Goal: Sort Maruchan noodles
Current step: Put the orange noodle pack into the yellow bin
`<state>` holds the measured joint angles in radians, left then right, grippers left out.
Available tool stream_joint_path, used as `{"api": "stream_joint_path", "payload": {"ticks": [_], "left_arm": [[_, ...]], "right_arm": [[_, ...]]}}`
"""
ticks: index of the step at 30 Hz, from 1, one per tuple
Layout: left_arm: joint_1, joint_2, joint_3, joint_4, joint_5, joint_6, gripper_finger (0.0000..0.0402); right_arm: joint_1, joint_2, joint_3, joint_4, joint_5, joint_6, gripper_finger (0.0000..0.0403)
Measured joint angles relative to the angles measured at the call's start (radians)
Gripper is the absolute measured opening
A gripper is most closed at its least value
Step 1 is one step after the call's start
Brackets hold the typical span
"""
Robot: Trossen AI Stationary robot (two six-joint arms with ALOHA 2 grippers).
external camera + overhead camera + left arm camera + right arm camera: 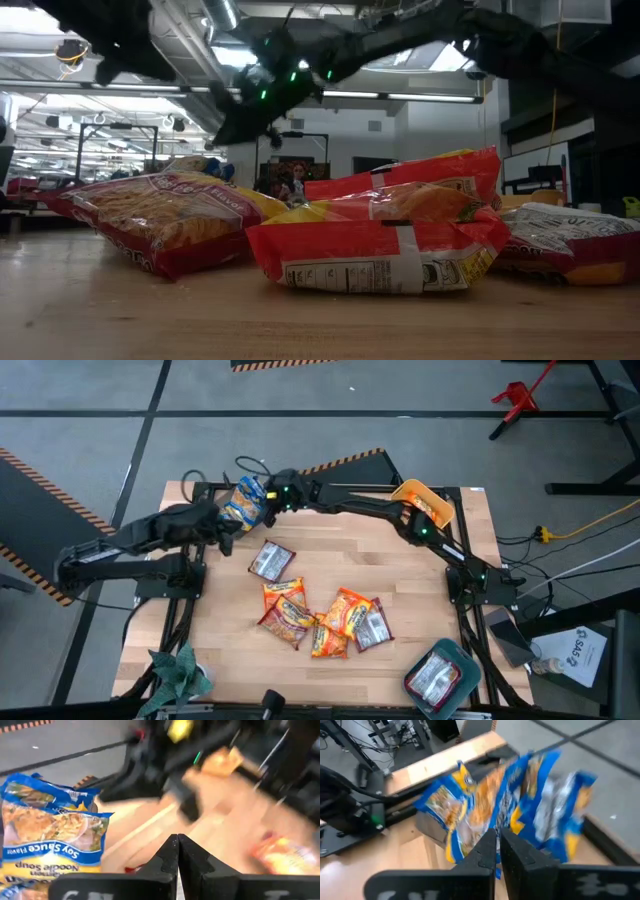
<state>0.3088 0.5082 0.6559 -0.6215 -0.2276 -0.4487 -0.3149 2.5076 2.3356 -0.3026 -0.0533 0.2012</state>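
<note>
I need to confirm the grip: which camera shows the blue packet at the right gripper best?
The right wrist view: the blue-and-yellow packet fills it, just past the shut right gripper. The high view shows it small at the table's far edge. The left wrist view shows a blue packet's printed face; the low view hides it.

Bare table (pixel 420 575) flanks the central packet pile (pixel 320 615); both arms crowd the far-left corner.

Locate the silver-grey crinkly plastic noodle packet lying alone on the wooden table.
In the high view, the silver-grey packet lies flat left of centre, just behind the orange packet pile and in front of the raised blue-and-yellow packets.
</note>
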Motion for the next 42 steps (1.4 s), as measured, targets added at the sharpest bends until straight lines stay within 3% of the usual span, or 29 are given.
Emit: {"api": "stream_joint_path", "payload": {"ticks": [7, 11, 16, 22, 26, 38, 42], "left_arm": [[0.001, 0.250, 0.000, 0.039, 0.008, 0.207, 0.0027], [0.000, 0.337, 0.000, 0.097, 0.009, 0.313, 0.0068], [0.004, 0.425, 0.002, 0.231, 0.003, 0.377, 0.0112], [0.070, 0.594, 0.002, 0.225, 0.031, 0.381, 0.0109], [0.111, 0.688, 0.001, 0.214, -0.050, 0.388, 0.0101], [0.232, 0.681, 0.000, 0.075, -0.254, 0.328, 0.0100], [0.266, 0.681, 0.000, 0.078, -0.234, 0.318, 0.0100]], "right_arm": [[-0.026, -0.271, 0.007, -0.215, 0.015, -0.107, 0.0021], [-0.036, -0.344, -0.001, -0.363, 0.054, -0.158, 0.0060], [-0.031, -0.444, 0.004, -0.396, 0.146, -0.187, 0.0108], [-0.033, -0.470, -0.002, -0.446, 0.176, -0.207, 0.0128], [-0.033, -0.491, 0.002, -0.453, 0.177, -0.207, 0.0129], [-0.032, -0.485, 0.000, -0.541, 0.174, -0.208, 0.0129], [-0.032, -0.485, 0.000, -0.561, 0.174, -0.208, 0.0129]]}}
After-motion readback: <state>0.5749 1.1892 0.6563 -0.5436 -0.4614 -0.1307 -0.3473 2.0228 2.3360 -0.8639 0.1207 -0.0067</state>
